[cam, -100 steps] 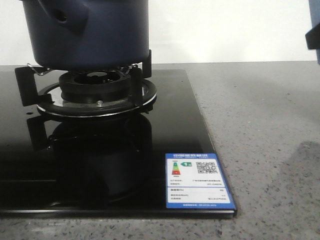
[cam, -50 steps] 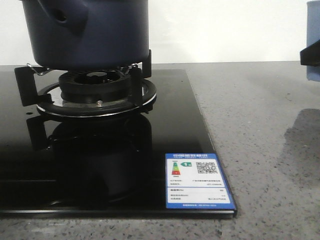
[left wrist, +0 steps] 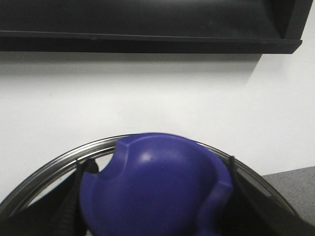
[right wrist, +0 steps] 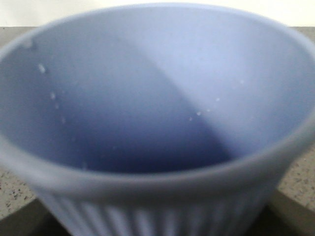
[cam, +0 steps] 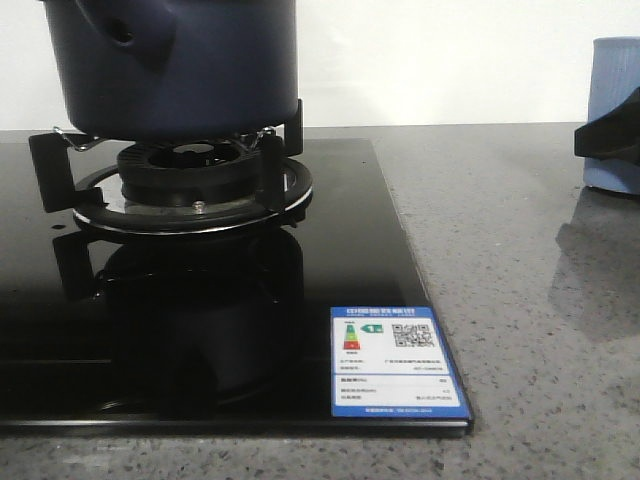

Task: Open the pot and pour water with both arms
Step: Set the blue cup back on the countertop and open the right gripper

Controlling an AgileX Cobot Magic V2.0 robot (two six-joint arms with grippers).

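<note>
Cup (cam: 612,110) has dropped to the desk (cam: 500,240) right of the pot (cam: 180,65) on its burner (cam: 190,170), our right claw (cam: 608,140) gripping it, left claw (left wrist: 157,216) clamping the lid knob (left wrist: 152,189), so pouring looks finished.

The pot (cam: 175,65) runs off the front view's top edge, hiding its rim. The pale blue cup (cam: 613,115) is cut by the right edge, a dark gripper part covering its middle. The left gripper's fingertips show in its wrist view.

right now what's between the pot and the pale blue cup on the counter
Front view: past the pot come the glass hob's edge, then bare grey countertop up to the cup.
</note>
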